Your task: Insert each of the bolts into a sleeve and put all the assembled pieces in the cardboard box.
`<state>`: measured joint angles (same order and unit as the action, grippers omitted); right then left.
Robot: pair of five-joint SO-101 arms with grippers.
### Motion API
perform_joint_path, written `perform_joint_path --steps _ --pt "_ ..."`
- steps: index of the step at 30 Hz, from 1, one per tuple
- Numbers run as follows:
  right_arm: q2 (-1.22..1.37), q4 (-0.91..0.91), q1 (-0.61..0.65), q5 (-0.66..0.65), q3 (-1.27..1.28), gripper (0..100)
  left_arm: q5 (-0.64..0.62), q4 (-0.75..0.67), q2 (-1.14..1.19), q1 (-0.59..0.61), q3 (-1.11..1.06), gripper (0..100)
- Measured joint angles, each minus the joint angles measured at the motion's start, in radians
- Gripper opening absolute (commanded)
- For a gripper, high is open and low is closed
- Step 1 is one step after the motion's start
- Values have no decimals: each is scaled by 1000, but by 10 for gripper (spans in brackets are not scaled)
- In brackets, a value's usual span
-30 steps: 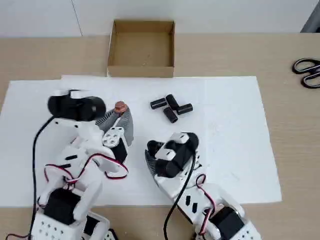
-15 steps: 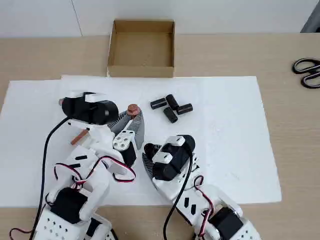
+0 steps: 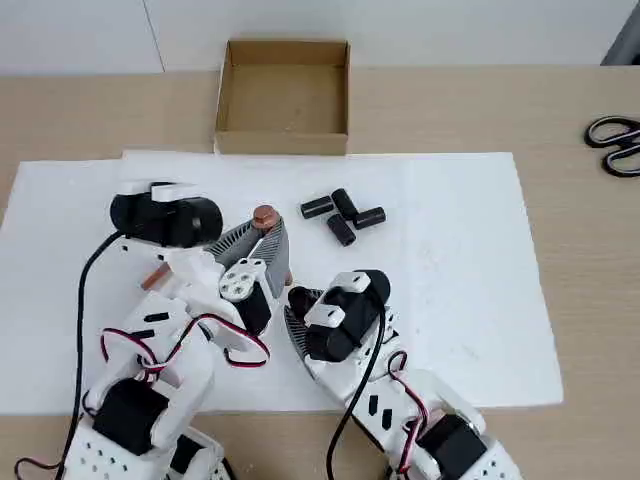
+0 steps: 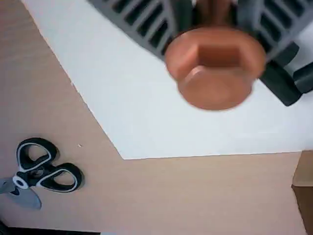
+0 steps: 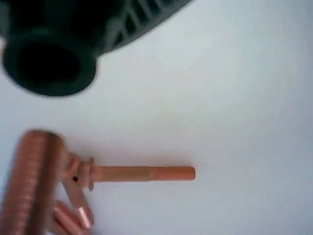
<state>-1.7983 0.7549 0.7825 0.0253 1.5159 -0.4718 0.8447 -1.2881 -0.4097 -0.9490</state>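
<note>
My left gripper [image 3: 264, 228] is shut on a copper bolt [image 3: 265, 216], held head up above the white paper. The left wrist view has that bolt's hex head [image 4: 215, 66] between the grey fingers [image 4: 142, 19]. My right gripper [image 3: 296, 302] sits just below and right of it, shut on a black sleeve [image 5: 49, 63] whose open bore faces the camera. Several loose black sleeves [image 3: 342, 216] lie together on the paper. Loose copper bolts [image 5: 142, 173] lie on the paper under and beside the left arm. The cardboard box [image 3: 285, 60] stands open at the back.
The white paper [image 3: 460, 260] covers the middle of the wooden table. Scissors [image 3: 615, 145] lie at the far right edge, and the left wrist view has the scissors [image 4: 41, 166] on bare wood. The far right part of the paper is free.
The left arm carried its bolt to the right, toward the right gripper, then held it there while its upper part swung slightly back left. The right gripper shifted slightly left.
</note>
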Motion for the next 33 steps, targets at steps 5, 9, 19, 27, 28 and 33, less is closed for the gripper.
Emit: perform_joint_path --steps 5,9,19,27,28,33 --pt "0 0 0 0 0 4 -2 0 0 -18 0 6" --pt "0 0 0 0 0 4 -2 6 0 -21 0 6" --pt "0 0 0 0 0 4 -3 34 0 -35 0 6" --pt "0 0 0 0 0 4 -3 34 0 -40 0 6" --pt "0 0 0 0 0 4 -3 35 0 -41 0 6" --pt "0 0 2 0 0 4 -3 63 0 -49 0 6"
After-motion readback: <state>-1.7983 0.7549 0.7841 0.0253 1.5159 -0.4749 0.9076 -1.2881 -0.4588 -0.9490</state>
